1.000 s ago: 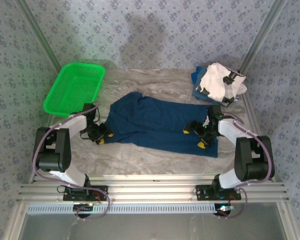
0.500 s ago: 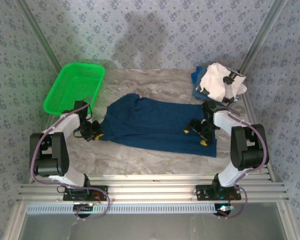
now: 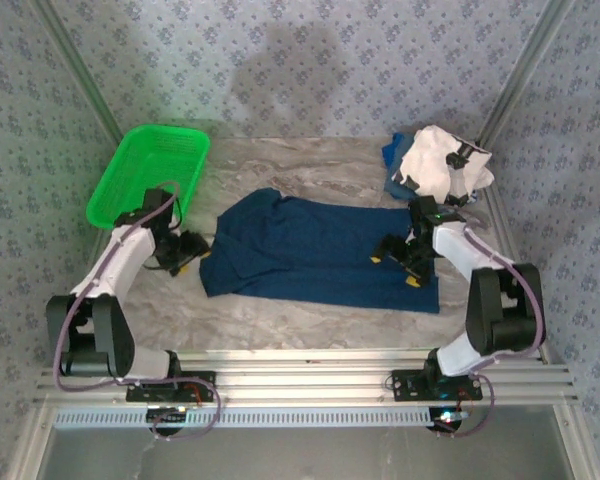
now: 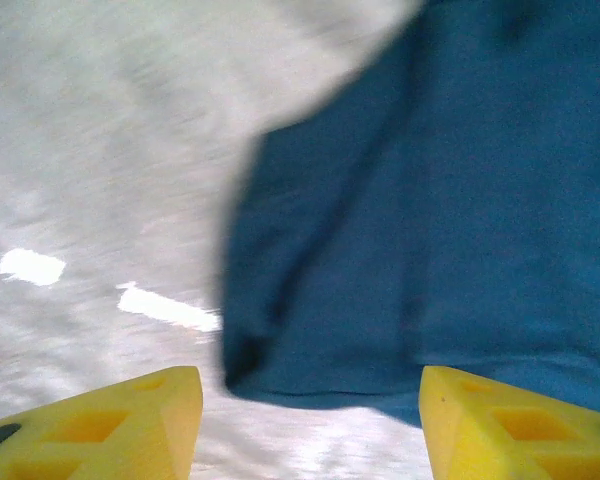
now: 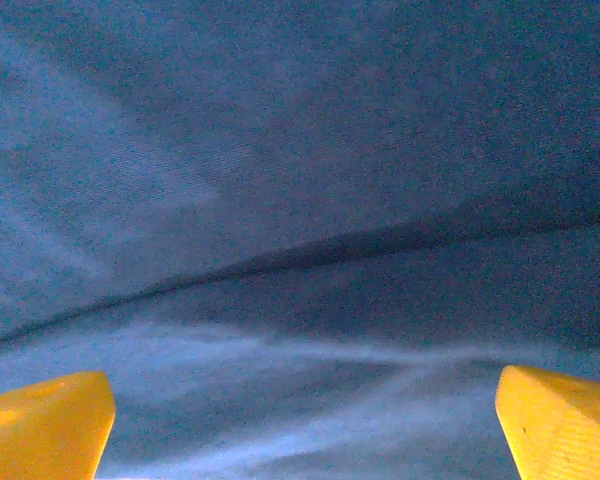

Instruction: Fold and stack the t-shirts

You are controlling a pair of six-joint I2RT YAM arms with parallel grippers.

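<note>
Navy t-shirt (image 3: 315, 250): spread out mid-table, long side running left to right, left end rumpled and narrower, right end squarer. In left wrist view, near-left corner of navy t-shirt (image 4: 460, 200) rounded, one soft crease along its edge. In right wrist view, navy t-shirt (image 5: 280, 150) under the camera, one long fold line across.

White t-shirt (image 3: 440, 165): folded, black marks on it, far right corner of table (image 3: 310, 320), stacked on blue t-shirt (image 3: 392, 155).

Left gripper (image 3: 188, 252): just off the shirt's left edge, lifted over bare table. From the wrist, left gripper (image 4: 310, 420) part open, yellow fingertips (image 4: 110, 425) apart, nothing gripped, shirt corner just ahead between them.

Right gripper (image 3: 395, 268): over the shirt's right end. From the wrist, right gripper (image 5: 305, 420) spread wide above cloth, nothing pinched; contact with cloth unclear.

Green basket (image 3: 150, 175): far left, close to the navy t-shirt's left end.
</note>
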